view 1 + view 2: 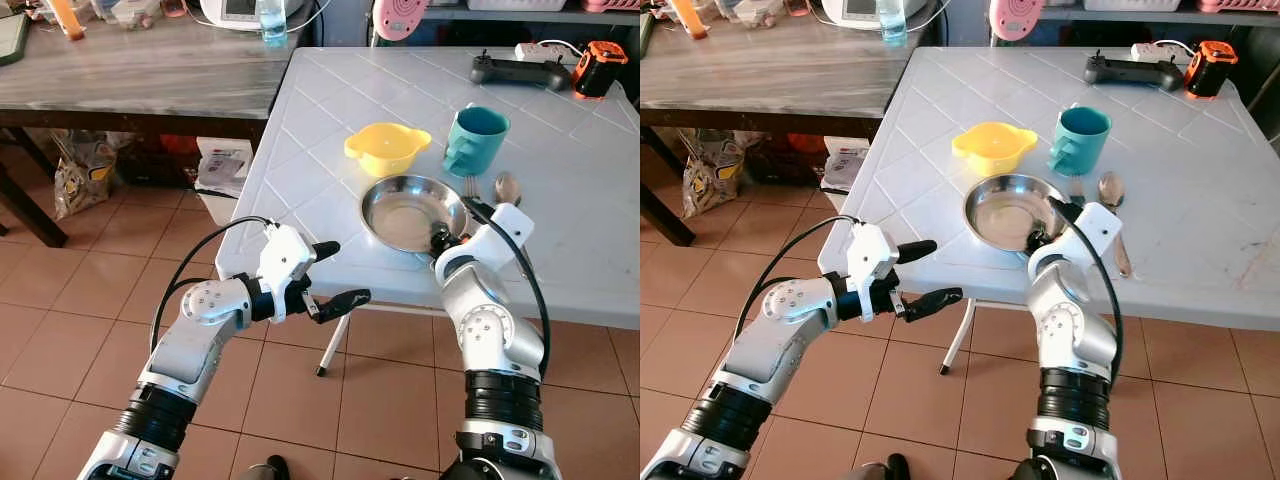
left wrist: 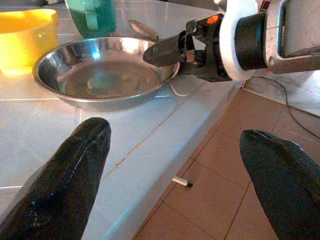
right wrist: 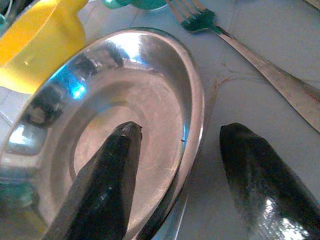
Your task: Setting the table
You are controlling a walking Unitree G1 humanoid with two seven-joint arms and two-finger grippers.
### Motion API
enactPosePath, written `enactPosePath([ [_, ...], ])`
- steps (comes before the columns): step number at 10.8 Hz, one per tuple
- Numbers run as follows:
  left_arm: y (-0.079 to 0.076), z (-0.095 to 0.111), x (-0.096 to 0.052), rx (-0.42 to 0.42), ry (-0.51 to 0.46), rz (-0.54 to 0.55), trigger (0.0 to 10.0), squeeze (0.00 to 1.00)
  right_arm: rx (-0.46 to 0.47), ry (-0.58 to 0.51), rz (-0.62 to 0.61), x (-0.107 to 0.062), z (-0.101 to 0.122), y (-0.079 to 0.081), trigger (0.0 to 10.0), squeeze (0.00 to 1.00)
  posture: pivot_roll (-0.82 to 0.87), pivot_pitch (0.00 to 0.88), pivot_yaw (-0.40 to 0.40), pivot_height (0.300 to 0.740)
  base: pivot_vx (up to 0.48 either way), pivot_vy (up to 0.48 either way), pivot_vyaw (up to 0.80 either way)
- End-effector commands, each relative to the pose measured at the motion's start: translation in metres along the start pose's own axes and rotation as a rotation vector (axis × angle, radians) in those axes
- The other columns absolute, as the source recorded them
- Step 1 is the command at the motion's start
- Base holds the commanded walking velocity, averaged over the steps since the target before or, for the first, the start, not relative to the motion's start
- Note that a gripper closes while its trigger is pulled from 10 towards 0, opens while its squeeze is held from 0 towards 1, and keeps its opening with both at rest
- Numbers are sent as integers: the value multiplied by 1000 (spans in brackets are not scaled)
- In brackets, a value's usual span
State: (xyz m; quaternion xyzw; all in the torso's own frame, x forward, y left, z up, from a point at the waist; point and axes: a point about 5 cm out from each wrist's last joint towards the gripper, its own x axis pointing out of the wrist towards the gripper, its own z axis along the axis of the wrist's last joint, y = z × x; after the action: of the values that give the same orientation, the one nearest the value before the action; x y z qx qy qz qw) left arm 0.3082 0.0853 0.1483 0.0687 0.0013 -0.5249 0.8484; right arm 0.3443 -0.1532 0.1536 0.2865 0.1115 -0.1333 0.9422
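Count on my table (image 1: 330,120): one steel bowl (image 1: 412,213), one yellow bowl (image 1: 385,147) and one teal mug (image 1: 475,140) behind it, one fork (image 3: 240,42), one spoon (image 1: 507,187).

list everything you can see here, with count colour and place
metal bowl: 1, silver, near edge of white table
small bowl: 1, yellow, behind metal bowl
mug: 1, teal, right of yellow bowl
fork: 1, silver, right of metal bowl
spoon: 1, silver, beside fork
controller: 1, black, far edge
wooden table: 1, brown, left
left gripper: open, off the table edge
right gripper: open, fingers straddling metal bowl's rim
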Motion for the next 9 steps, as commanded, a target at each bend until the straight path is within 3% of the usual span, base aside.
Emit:
enactPosePath([
  [1, 2, 0, 0, 26, 16, 4, 10000, 0, 26, 58, -26, 1, -11, -6, 0, 0, -38, 154, 55, 740, 0, 0, 0],
  [4, 0, 0, 0, 34, 15, 3, 10000, 0, 46, 84, -46, 3, -13, -14, 0, 0, -35, 148, 54, 740, 0, 0, 0],
  [7, 0, -2, 1, 34, 18, 4, 10000, 0, -19, 129, -57, 3, -7, -18, 0, 0, -40, 148, 50, 740, 0, 0, 0],
  [9, -2, -3, 2, 32, 20, 3, 10000, 0, -10, 126, -56, 3, -4, -21, 0, 0, -45, 148, 46, 740, 0, 0, 0],
])
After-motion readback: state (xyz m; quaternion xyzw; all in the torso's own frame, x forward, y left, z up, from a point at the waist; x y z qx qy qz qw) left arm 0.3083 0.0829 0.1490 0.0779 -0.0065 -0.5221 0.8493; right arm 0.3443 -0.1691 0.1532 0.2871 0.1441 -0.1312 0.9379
